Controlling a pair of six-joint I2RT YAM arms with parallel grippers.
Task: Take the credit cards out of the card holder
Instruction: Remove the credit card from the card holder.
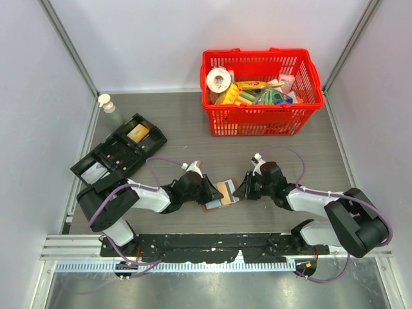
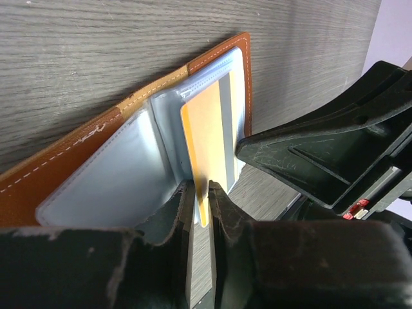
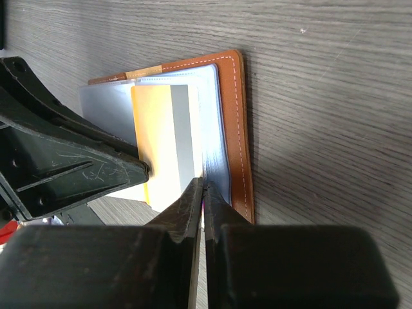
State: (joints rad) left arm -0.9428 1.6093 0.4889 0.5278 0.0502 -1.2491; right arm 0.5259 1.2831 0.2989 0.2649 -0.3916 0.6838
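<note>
Left end effector (image 2: 200,201): clamped on orange card (image 2: 207,125) protruding from card holder (image 2: 71,170), open flat on table (image 2: 96,45), toward its near edge. Right end effector (image 3: 204,193): pinched shut on holder's edge. Risk: weak pinch slips, holder drags along with card.

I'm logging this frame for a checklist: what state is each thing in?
card holder: open, lying flat.
orange card: sticking partway out of the card holder.
left gripper: shut on the orange card.
right gripper: shut on the card holder.
red basket: upright, full of goods.
black tray: flat, some compartments filled.
</note>
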